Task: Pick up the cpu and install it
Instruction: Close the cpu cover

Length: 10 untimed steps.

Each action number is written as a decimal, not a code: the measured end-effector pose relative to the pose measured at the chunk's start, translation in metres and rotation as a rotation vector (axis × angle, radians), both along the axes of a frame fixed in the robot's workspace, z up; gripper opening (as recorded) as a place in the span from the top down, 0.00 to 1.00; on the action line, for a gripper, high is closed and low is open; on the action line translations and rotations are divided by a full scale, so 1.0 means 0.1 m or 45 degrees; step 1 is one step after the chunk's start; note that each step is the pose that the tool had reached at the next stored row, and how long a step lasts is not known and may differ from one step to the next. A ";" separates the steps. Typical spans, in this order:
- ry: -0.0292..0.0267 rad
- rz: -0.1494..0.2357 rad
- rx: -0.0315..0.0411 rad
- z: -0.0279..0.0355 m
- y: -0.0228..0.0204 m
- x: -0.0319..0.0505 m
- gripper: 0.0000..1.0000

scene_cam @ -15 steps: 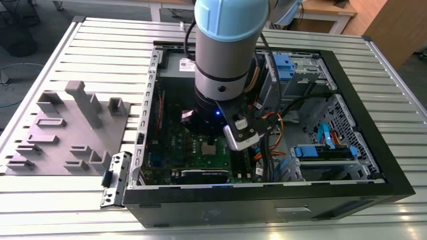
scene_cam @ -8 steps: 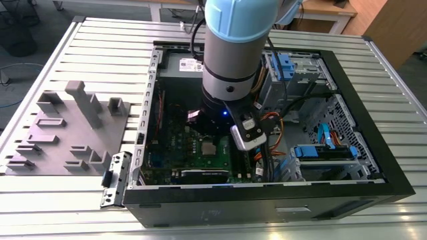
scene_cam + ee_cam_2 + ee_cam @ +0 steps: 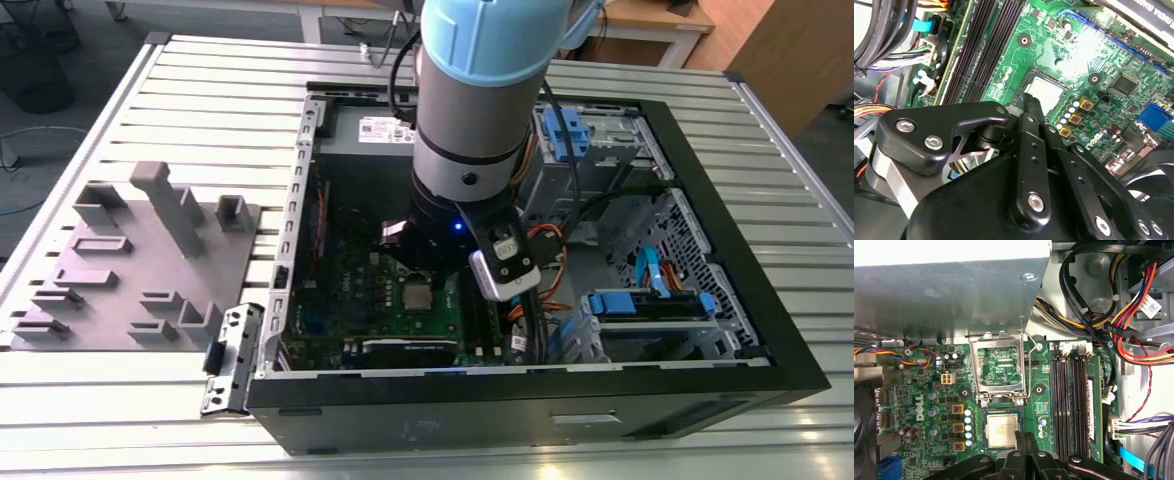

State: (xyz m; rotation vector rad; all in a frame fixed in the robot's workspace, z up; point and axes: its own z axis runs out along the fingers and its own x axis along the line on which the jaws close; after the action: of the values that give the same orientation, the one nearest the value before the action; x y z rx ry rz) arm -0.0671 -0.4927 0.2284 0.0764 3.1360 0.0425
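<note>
One cpu (image 3: 1002, 430) lying flat on motherboard (image 3: 929, 390), hinged frame (image 3: 974, 370) raised, fingers (image 3: 1028, 140) narrow, empty, beside it

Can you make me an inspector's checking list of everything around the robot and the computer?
Surface: slatted metal table carrying an open computer case.
Job's things: the cpu lies flat in the socket on the green motherboard; the socket's metal frame is swung up open.
Clutter: grey plastic tray beside the case, on the exterior view's left.
Gripper: the gripper is inside the case, close over the cpu; whether it touches cannot be told.
Cables: coloured wires bundled next to the memory slots.
Surroundings: wooden furniture behind the table.
</note>
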 end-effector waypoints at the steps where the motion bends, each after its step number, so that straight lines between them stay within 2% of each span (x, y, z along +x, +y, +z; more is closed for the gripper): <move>1: 0.0000 0.000 0.0001 0.000 0.000 0.000 0.89; 10: 0.0000 0.000 0.0000 -0.009 0.040 0.008 0.89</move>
State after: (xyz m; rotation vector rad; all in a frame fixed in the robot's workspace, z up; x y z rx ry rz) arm -0.0663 -0.4887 0.2275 0.0763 3.1360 0.0426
